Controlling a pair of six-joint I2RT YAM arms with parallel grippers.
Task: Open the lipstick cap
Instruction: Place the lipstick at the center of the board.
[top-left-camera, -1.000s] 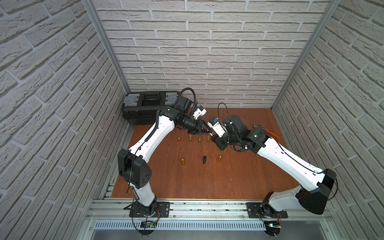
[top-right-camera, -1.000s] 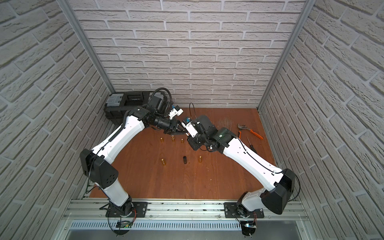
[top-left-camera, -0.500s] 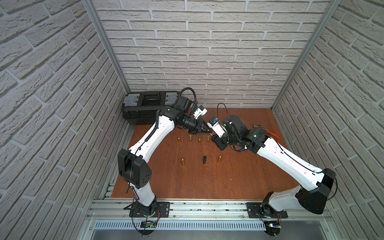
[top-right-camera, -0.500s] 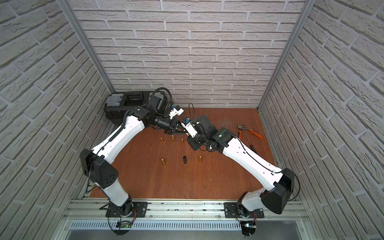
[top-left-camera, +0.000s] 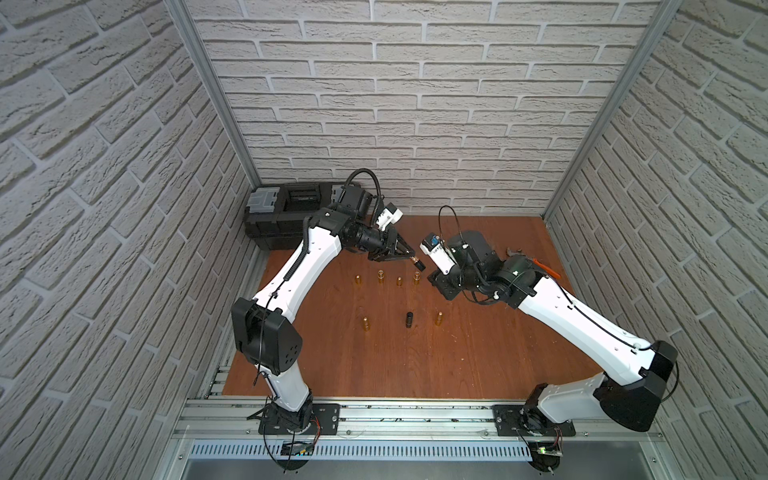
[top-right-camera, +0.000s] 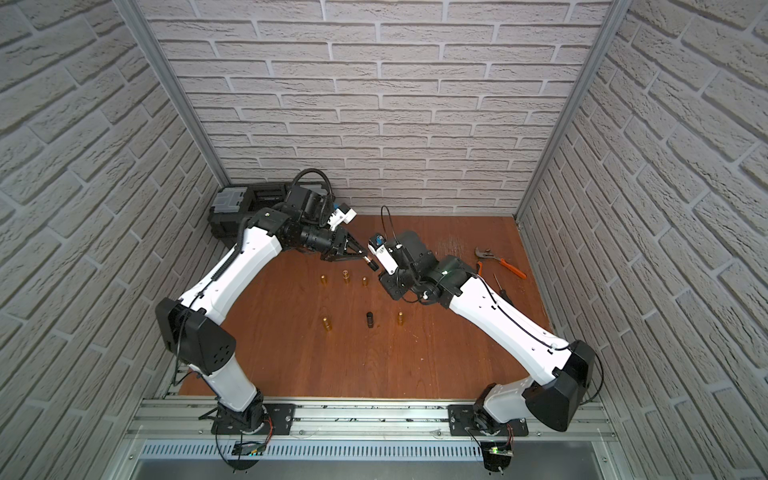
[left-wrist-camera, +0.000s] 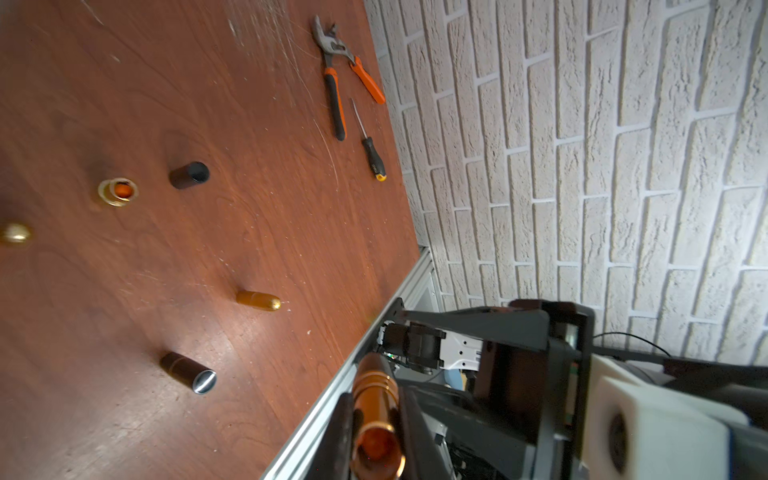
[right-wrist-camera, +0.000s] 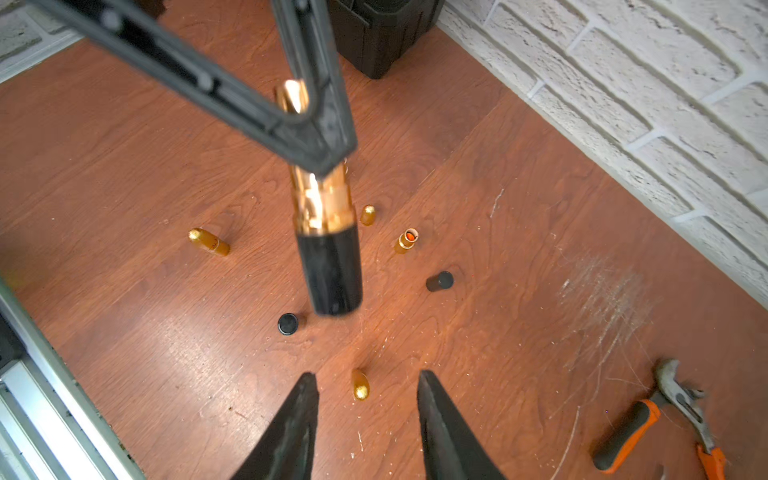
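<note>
Left arm (top-left-camera: 316, 257): white shells, black joint housings, a black ribbed cable conduit along its side.
Right arm (top-left-camera: 582, 322): white shells, with a thin black cable clipped along them.
Base plates (top-left-camera: 328, 415): black, screwed down.
Left gripper (right-wrist-camera: 322, 160): black ridged fingers.
Right gripper (right-wrist-camera: 366, 373): black fingers tapering to points.
Wrist camera (top-left-camera: 436, 253): white block with a blue mark.

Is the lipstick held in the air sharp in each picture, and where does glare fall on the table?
Right wrist view: the lipstick is smeared and soft, while the pliers are clearer; pale glare lies on the table. Left wrist view: it sits close to the lens, out of focus. Both top views: even light, but it is too small to judge.
</note>
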